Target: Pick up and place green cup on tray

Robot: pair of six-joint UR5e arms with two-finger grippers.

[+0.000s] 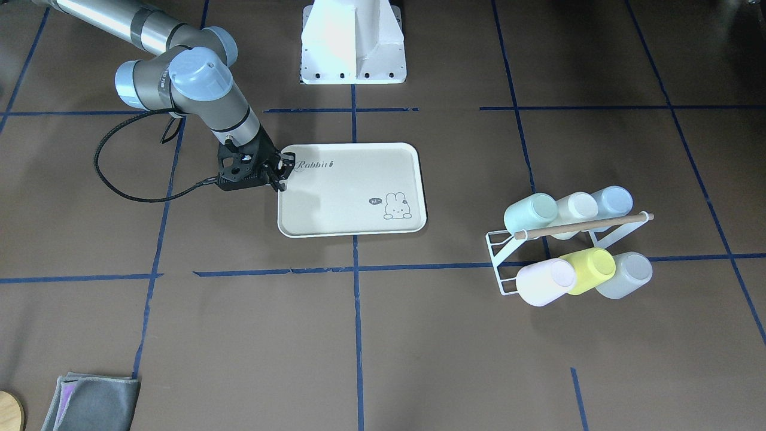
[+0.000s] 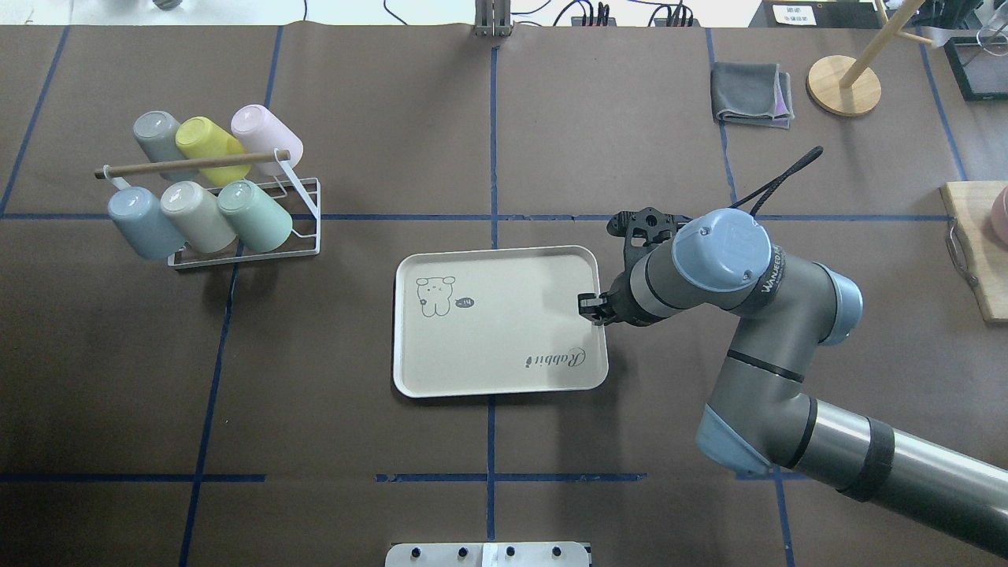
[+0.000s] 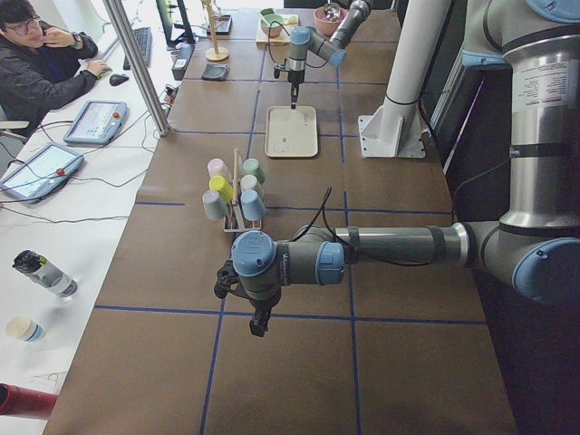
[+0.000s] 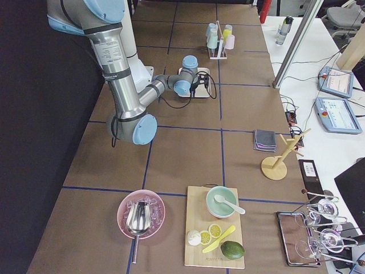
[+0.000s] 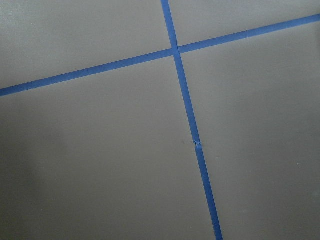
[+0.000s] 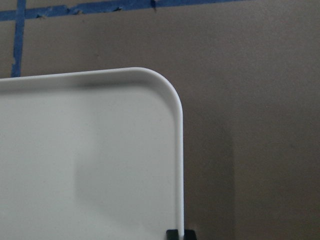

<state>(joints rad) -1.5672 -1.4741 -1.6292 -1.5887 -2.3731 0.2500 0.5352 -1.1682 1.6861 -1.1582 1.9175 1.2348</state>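
Observation:
The green cup [image 1: 529, 212] lies tilted on a white wire rack [image 1: 495, 254] among other pastel cups, in the near row next to a cream one; it also shows in the overhead view [image 2: 256, 216]. The cream tray [image 1: 353, 203] with "Rabbit" script lies empty at mid-table [image 2: 504, 346]. My right gripper [image 1: 281, 175] sits at the tray's short edge, fingertips closed across the rim, as the right wrist view shows [image 6: 179, 233]. My left gripper [image 3: 258, 322] hangs over bare table far from the rack; I cannot tell whether it is open or shut.
The rack also holds a yellow-green cup [image 1: 592, 269], a pale blue cup [image 1: 613, 200], and pink, cream and grey ones. A folded grey cloth [image 2: 752, 94], a wooden stand [image 2: 843, 85] and a cutting board [image 2: 972, 260] lie on my right side.

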